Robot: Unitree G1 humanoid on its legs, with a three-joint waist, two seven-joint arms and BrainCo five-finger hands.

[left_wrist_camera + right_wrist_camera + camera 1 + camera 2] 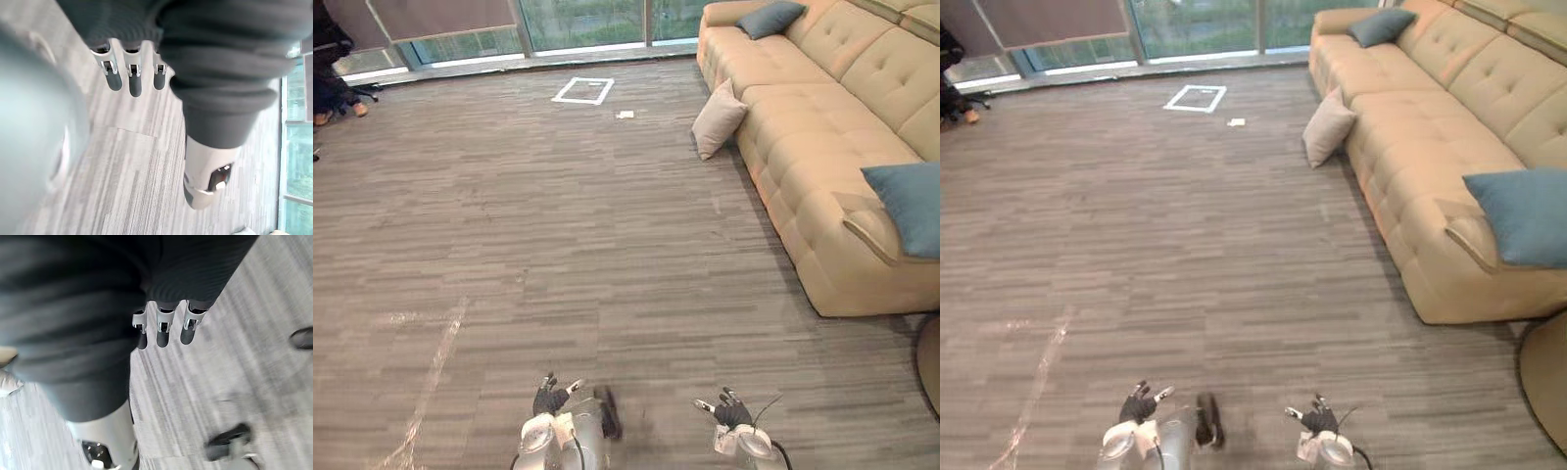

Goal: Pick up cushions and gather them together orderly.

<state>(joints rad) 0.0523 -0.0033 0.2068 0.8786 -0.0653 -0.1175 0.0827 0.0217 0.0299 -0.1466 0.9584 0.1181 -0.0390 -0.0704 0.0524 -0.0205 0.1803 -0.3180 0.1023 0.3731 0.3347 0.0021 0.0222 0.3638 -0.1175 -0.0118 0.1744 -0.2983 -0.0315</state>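
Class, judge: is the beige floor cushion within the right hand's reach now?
Probably not: nothing blocks it, but the right hand hangs far from the beige cushion, across open floor; walking comes first.

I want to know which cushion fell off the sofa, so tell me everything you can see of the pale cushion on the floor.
The pale cushion is a square, beige-white pillow with pointed corners. It looks plump, and its cover looks like plain soft fabric. It stands on its lower edge on the grey striped floor, tilted back so that it leans against the front of the beige sofa, towards the sofa's far end. It touches only the floor and the sofa, and nothing lies on it.
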